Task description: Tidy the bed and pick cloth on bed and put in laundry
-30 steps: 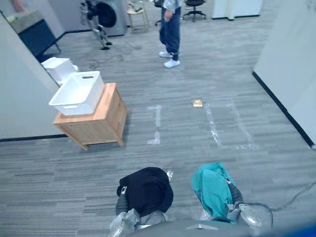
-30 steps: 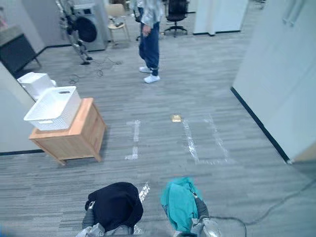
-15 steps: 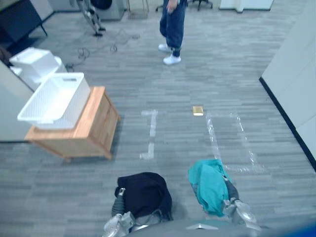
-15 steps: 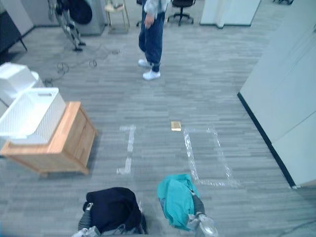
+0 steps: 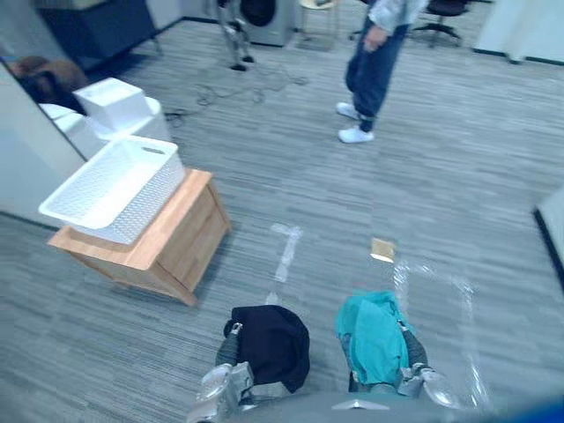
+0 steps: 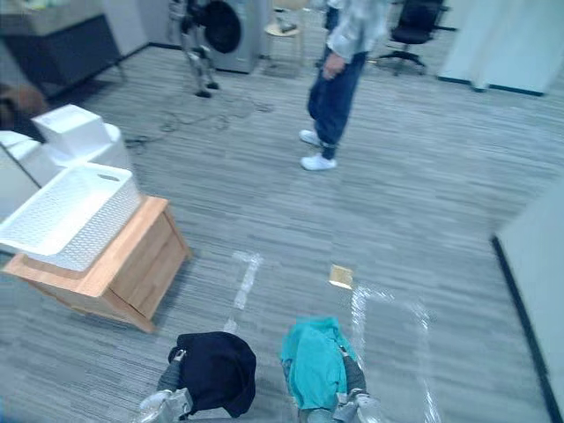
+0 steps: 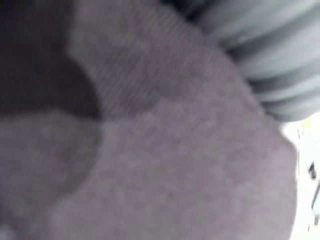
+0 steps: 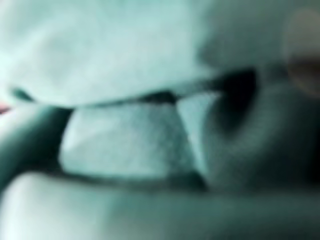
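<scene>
A black cloth hangs from my left hand at the bottom of the left eye view and the hand shows at the cloth's left edge. A teal cloth hangs from my right hand beside it and that hand shows at the cloth's right edge. Close up, the left wrist view shows dark fabric, and the right wrist view shows folds of teal fabric. A white laundry basket stands on a low wooden table, ahead and to the left of both cloths.
Behind the basket sits a second white bin by a light wall. A person stands further ahead on the grey carpet. Tape marks and a small tan object lie on the floor. A washing machine stands at the back.
The whole picture has shifted, so the camera has moved; the basket and table now sit a little closer to my arms. Both cloths still hang from my hands.
</scene>
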Controlling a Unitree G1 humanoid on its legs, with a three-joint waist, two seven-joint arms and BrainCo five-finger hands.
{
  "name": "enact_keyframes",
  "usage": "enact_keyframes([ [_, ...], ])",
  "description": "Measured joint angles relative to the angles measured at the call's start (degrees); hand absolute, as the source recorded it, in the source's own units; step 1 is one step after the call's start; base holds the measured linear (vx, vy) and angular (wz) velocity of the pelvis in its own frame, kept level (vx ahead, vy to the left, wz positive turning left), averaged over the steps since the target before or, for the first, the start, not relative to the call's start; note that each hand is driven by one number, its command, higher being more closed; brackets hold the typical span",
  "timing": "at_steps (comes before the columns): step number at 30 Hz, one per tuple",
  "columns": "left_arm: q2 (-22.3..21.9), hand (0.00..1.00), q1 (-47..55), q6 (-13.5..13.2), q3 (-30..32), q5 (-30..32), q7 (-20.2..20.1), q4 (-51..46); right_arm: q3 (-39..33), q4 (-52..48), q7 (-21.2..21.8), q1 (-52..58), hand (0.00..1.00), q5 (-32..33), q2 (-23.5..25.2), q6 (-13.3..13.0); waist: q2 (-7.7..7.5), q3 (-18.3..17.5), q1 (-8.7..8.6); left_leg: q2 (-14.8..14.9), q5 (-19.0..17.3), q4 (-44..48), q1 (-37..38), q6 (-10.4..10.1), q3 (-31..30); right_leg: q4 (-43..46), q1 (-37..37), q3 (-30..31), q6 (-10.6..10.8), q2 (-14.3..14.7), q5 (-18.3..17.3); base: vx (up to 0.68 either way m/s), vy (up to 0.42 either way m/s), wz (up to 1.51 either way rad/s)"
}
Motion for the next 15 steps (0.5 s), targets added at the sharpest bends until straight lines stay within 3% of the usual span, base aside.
enact_keyframes([
  [1, -0.09, 1.0, -0.19, -0.03, 1.41, -0.13, -0.04, -0.5, 0.24, -0.8, 0.68, -0.1, 1.0, 0.02, 0.32, 0.54, 0.18, 0.16, 0.07, 2.15, 5.26, 14.81, -7.17, -0.39, 0.06, -1.17, 3.52, -2.43, -1.16, 0.57, -1.68, 0.52, -0.409, 0.76],
  [3, 0.05, 1.0, 1.13, -0.85, 1.88, -1.1, -0.27, -2.36, 0.71, -0.96, 1.91, -0.03, 1.0, 0.04, 0.29, 0.29, 0.44, 1.05, 0.75, 7.56, 5.9, 31.14, -14.62, -0.97, 3.18, -4.95, 10.8, -6.42, -2.37, 2.09, -2.87, 0.47, -0.327, 0.58],
  [5, 0.66, 1.0, 1.57, -2.43, 1.11, -1.98, -0.44, -3.32, 0.74, -0.99, 2.07, 0.38, 1.0, -0.34, 0.36, -0.61, -0.06, 1.05, 0.78, 9.52, 5.87, 33.51, -18.2, -0.91, 9.23, -10.29, 17.16, -9.4, -2.44, 2.34, -3.15, 0.4, -0.287, 0.56],
  [7, 0.66, 1.0, 1.58, -2.81, 0.67, -2.11, -0.78, -3.85, 0.65, -1.05, 1.9, 0.27, 1.0, -0.99, 0.15, -1.3, 0.13, 1.3, 0.6, 9.22, 5.51, 25.98, -20.05, -1.03, 16.89, -15.17, 22.18, -11.74, -1.92, 2.5, -2.88, 0.37, -0.172, 0.46],
  [9, 0.77, 1.0, 1.58, -2.84, -0.35, -2.96, -1.48, -3.62, 0.81, -0.86, 1.72, 0.27, 1.0, -2.49, -0.01, -1.33, 0.11, 1.45, 0.34, 5.12, 6.03, 9.75, -19.71, -0.79, 24.2, -17.52, 24.85, -14.45, -1.59, 2.41, -2.98, 0.33, -0.05, 0.49],
  [10, 0.9, 1.0, 1.56, -2.81, -1.18, -3.47, -1.56, -3.59, 0.84, -0.86, 1.69, 0.19, 1.0, -2.57, -0.1, -1.37, 0.13, 1.52, 0.2, 3.53, 7.64, 3.93, -19.23, -0.35, 26.26, -17.81, 25.35, -15.36, -1.15, 2.39, -3.25, 0.43, 0.032, 0.7],
  [11, 0.95, 1.0, 1.59, -2.84, -2.25, -3.78, -1.81, -3.56, 0.86, -0.84, 1.46, 0.19, 1.0, -3.04, -0.38, -1.75, 0.59, 1.66, -0.32, 0.86, 14.77, -7.49, -18.15, 0.78, 30.58, -17.9, 26.11, -17.01, 0.27, 2.95, -4.16, 0.34, 0.068, 0.88],
  [12, 1.63, 1.0, 1.51, -2.87, -2.87, -4.27, -1.8, -3.4, 0.97, -0.05, 1.17, -0.36, 1.0, -3.11, -0.51, -1.96, 0.85, 2.05, -0.58, -1.05, 16.46, -12.52, -16.53, 10.05, 33.68, -17.96, 27.3, -18.02, 1.49, 3.12, -5.1, 0.4, 0.102, 0.96],
  [15, 4.2, 1.0, 0.94, -3.57, -2.97, -4.33, -1.68, -3.33, 3.53, 0.34, 0.4, -2.15, 1.0, -4.19, 0.0, -2.66, -2.8, 3.46, -0.35, -6.0, 17.2, -17.14, -16.3, 10.55, 32.66, -18.3, 27.27, -19.04, 2.05, 0.78, -5.27, 0.26, 0.109, 0.66],
])
